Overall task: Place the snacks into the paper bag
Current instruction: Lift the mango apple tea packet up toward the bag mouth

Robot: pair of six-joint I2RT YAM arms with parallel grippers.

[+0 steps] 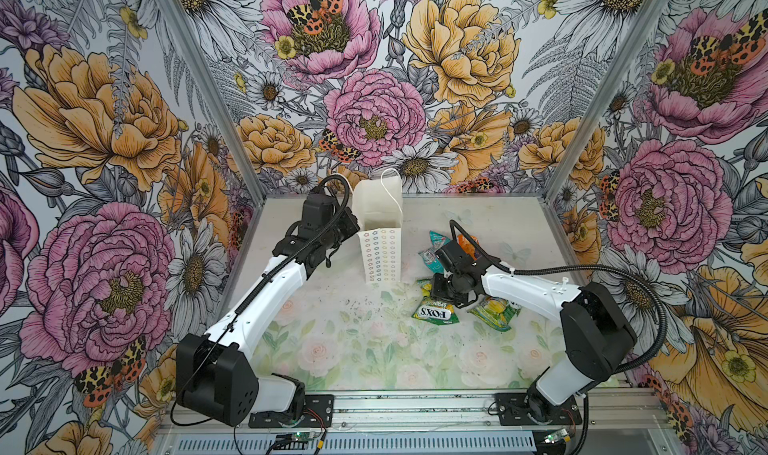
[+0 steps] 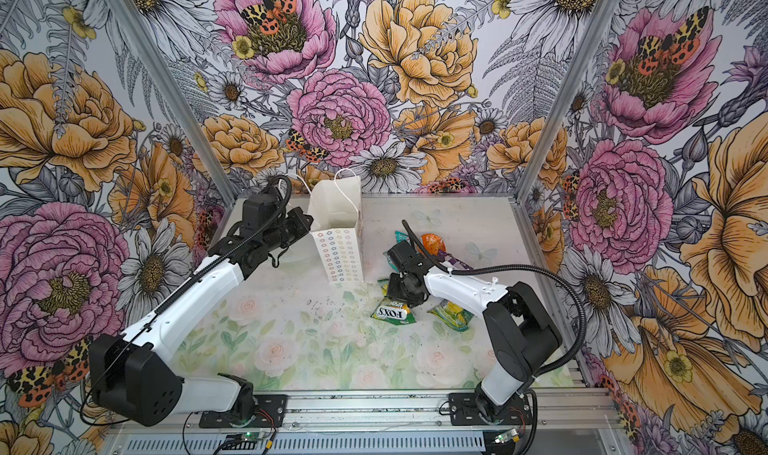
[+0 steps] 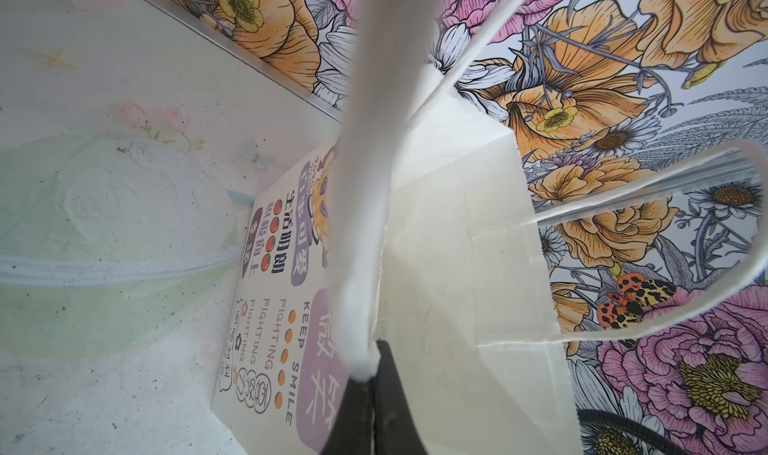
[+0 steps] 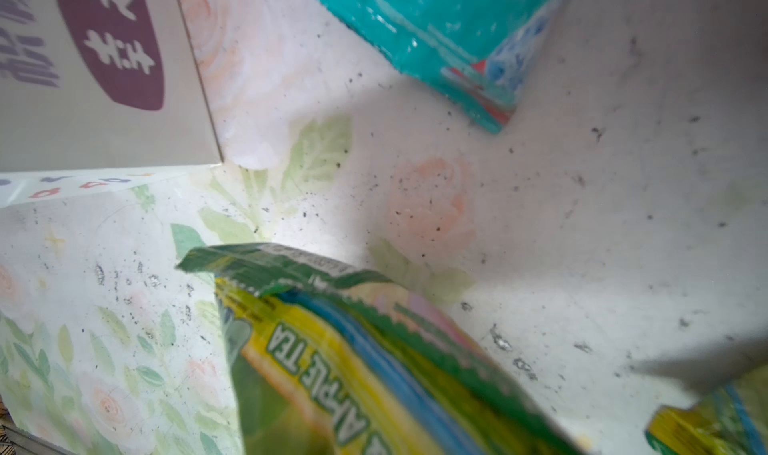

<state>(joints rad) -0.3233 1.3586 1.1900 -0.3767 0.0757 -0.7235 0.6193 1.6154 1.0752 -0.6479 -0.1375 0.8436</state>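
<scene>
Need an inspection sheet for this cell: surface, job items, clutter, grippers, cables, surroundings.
Surface: rose-print table, dark specks and scuffs.
Job's things: paper bag upright, open, at the back; FOX'S packet, teal packet, orange packet, purple packet and yellow-green packet lie right of it, outside; APPLE TEA packet beneath the right gripper.
Clutter: nothing seen.
Grippers: left gripper shut on the bag handle; right gripper low over the packets, open or shut unclear.
Cables: black conduit loops off each arm; loose wires at the front rail.
Surroundings: floral wallpaper, aluminium posts.
</scene>
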